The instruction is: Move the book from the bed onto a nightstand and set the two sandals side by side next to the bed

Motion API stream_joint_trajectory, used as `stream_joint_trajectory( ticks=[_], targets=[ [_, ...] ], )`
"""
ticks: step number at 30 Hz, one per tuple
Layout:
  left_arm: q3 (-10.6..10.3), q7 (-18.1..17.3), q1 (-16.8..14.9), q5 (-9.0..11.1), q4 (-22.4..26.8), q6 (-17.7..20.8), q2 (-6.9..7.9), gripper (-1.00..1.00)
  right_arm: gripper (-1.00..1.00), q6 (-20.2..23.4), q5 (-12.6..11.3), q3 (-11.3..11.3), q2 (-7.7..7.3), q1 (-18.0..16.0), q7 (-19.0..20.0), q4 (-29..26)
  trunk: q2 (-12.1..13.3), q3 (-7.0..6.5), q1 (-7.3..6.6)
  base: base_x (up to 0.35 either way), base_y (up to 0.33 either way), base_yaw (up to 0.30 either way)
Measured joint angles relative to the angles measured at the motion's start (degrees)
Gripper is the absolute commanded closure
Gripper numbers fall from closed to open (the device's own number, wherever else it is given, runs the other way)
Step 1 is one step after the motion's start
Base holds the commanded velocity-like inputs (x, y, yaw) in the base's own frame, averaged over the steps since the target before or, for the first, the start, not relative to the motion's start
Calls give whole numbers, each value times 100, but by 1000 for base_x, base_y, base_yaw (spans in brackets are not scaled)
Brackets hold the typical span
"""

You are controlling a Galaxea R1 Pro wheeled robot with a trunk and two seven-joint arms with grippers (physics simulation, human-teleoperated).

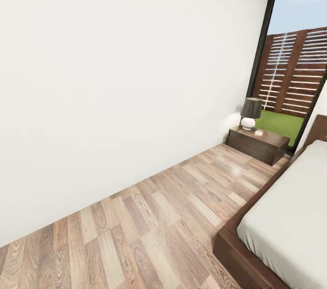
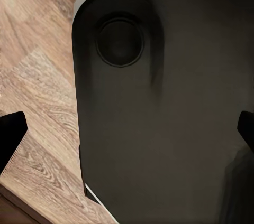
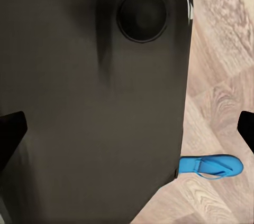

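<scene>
The bed [image 1: 290, 216] with its dark brown frame and pale mattress runs along the right of the head view. A dark brown nightstand [image 1: 258, 143] stands at its head by the window. One bright blue sandal [image 3: 211, 166] lies flat on the wooden floor beside my dark base [image 3: 95, 108] in the right wrist view. My right gripper [image 3: 127, 131] hangs open above the base, nothing between its fingertips [image 3: 10, 134]. My left gripper [image 2: 127, 134] is open too, over the base [image 2: 169, 108] and the floor. The book is out of view.
A lamp with a dark shade and white foot [image 1: 250, 113] stands on the nightstand. A plain white wall [image 1: 113, 75] bounds the left. A strip of wooden floor [image 1: 150, 225] runs between wall and bed. A tall window [image 1: 295, 66] closes the far end.
</scene>
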State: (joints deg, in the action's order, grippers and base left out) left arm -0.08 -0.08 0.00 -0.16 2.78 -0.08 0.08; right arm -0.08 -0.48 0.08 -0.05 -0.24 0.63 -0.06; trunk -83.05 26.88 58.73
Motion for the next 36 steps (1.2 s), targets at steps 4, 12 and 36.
stream_joint_trajectory(
  ticks=[4, 12, 36],
  targets=[
    [-5, 0, 0, 3, 22, 0, 0, -100, -100, 0, 0, 0, -2, 0, 0, -1, 0, 0, 0, 0, 0, -250],
    [-8, 0, 0, 2, 31, 0, -5, -100, -100, 0, -1, -2, -1, 0, 0, -2, 0, 0, 0, 0, 0, -249],
    [-8, 0, 0, 8, 32, 0, -4, -100, -100, 0, -1, 0, 2, 0, 1, -1, 0, 0, 0, 0, 0, -248]
  ],
)
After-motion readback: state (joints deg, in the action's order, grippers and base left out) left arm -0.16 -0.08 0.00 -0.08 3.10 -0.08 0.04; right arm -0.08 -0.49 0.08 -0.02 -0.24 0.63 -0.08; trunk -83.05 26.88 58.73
